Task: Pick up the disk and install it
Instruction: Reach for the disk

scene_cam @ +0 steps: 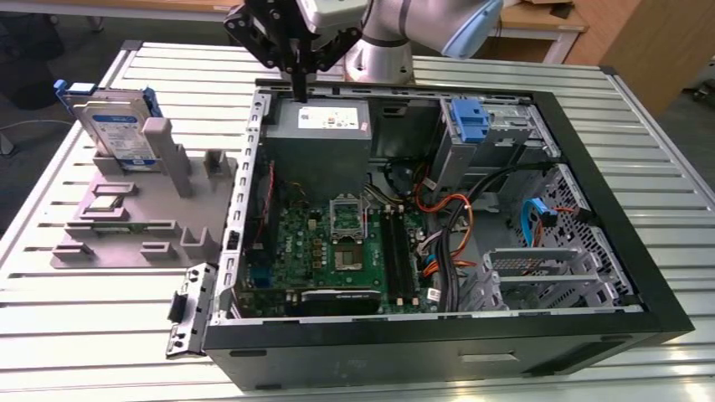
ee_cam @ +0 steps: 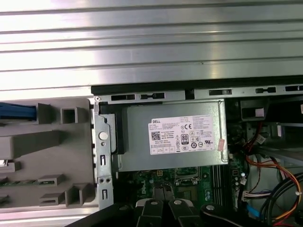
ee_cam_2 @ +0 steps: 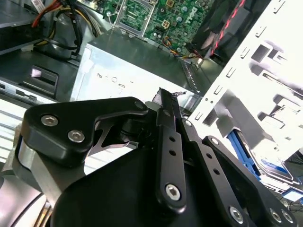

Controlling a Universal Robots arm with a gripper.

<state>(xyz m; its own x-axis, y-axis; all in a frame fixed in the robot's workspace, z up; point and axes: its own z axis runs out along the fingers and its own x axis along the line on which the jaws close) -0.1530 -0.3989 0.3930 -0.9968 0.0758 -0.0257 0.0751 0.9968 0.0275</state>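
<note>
The disk (scene_cam: 115, 126) stands on edge in a slot at the far end of a grey holder (scene_cam: 134, 218). Its white-and-blue label faces out and its blue frame shows at the top. The holder lies on the slatted metal worktop (scene_cam: 90, 335), just beside the open computer case (scene_cam: 447, 352) on the exterior view's left.

The tool (scene_cam: 300, 90) hangs well apart from the disk, over the back edge of the case, pointing down at the grey power-supply box (scene_cam: 318, 126). Its two black fingers are pressed together with nothing between them (the second wrist view shows them meeting in one narrow bar). In the first wrist view the power-supply box (ee_cam: 173, 137) lies directly under the camera, white sticker up.

Inside the case the green motherboard (scene_cam: 324, 251) lies flat, and a blue bracket (scene_cam: 470, 121) sits in the drive cage at the far corner.
</note>
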